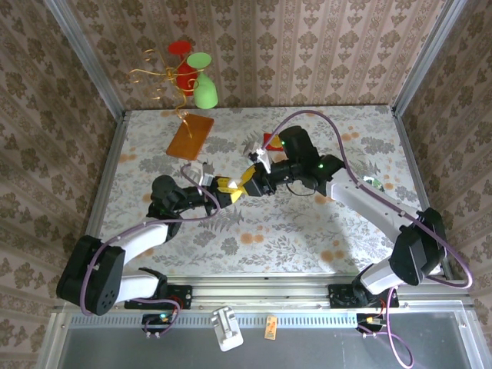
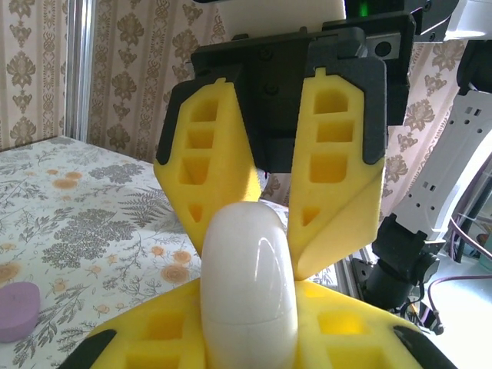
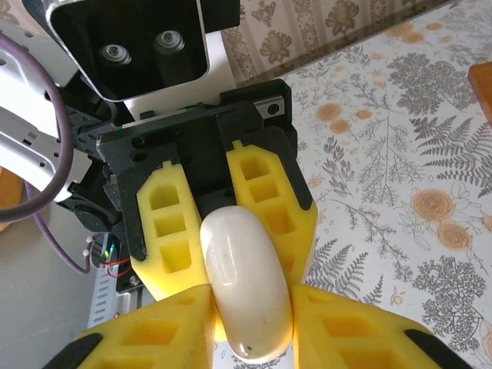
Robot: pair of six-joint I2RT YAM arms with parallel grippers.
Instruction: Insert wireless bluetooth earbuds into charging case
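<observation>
Both my grippers, left and right, have their fingers clamped on the closed white charging case; no earbuds inserted yet, I reckon.

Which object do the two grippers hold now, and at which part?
A closed white case: the left gripper is shut on one end; the right gripper's fingers flank the other.

Top view looks down from behind; 2 wrist views face each other closely, sharing the white case.
</observation>
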